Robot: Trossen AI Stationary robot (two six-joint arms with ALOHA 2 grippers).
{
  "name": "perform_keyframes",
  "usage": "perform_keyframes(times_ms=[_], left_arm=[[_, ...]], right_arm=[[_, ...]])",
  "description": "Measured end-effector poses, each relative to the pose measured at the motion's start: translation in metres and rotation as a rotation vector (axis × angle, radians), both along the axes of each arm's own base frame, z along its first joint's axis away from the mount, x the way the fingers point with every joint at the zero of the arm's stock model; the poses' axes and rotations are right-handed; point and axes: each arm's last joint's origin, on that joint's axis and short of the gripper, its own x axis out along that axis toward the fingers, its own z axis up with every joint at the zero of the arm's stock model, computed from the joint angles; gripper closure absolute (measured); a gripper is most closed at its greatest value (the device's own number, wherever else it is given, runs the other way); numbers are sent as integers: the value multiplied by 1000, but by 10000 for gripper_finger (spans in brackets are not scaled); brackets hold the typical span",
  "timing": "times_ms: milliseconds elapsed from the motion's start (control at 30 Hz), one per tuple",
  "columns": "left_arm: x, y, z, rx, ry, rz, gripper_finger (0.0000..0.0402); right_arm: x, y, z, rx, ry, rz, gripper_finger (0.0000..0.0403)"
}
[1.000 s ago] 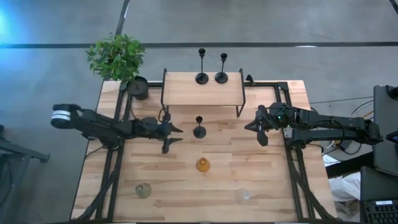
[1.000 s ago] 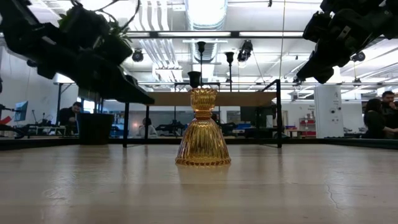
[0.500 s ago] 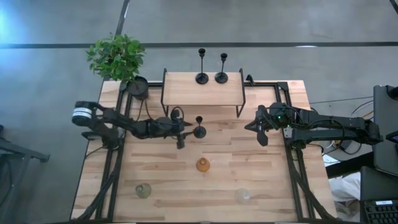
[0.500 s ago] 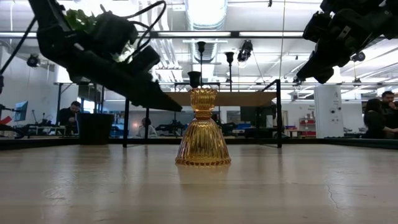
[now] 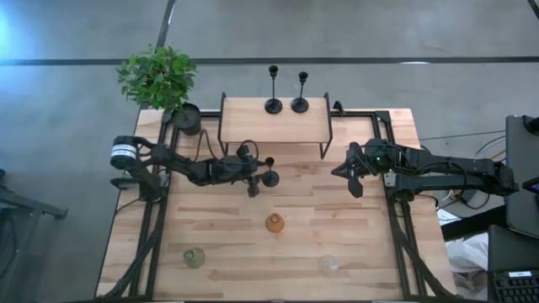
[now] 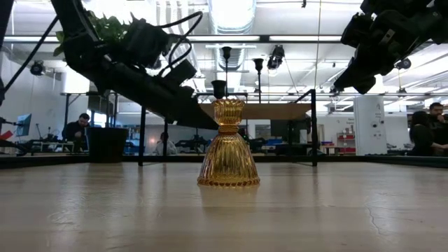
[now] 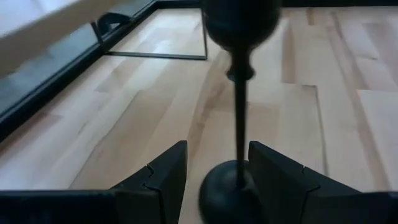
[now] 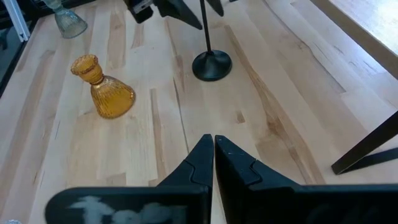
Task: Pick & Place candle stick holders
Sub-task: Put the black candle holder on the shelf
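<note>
One black candlestick (image 5: pixel 269 175) stands upright on its round base on the wooden table, in front of the shelf; its stem (image 7: pixel 239 124) and base (image 7: pixel 227 190) fill the left wrist view. Two more candlesticks (image 5: pixel 273 94) (image 5: pixel 301 93) stand on the raised wooden shelf (image 5: pixel 274 124). My left gripper (image 5: pixel 256 178) (image 7: pixel 217 149) is open, one finger on each side of the table candlestick's stem, around its middle, with a gap showing to both. My right gripper (image 5: pixel 345 172) (image 8: pixel 213 152) is shut and empty, hovering over the table's right part.
An amber glass vase (image 5: pixel 274 223) stands mid-table just nearer than the candlestick. A greenish vase (image 5: pixel 194 257) and a clear vase (image 5: pixel 328 265) stand near the front edge. A black plant pot (image 5: pixel 187 118) with a green plant (image 5: pixel 158 74) is at the far left corner.
My left gripper has gone toward the table's right edge, toward the candlestick on the table, and its open fingers now stand on either side of the stem. The candlestick has stayed in place.
</note>
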Motion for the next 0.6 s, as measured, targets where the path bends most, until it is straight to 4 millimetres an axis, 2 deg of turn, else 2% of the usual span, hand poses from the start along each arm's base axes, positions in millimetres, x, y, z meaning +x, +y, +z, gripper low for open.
perform_keyframes(times_ms=[400,600], left_arm=[[3,0,7,-7,-75,-34,229],[6,-1,10,-17,-90,-74,275]], right_arm=[[0,0,0,0,0,0,390],[0,0,0,0,0,0,390]])
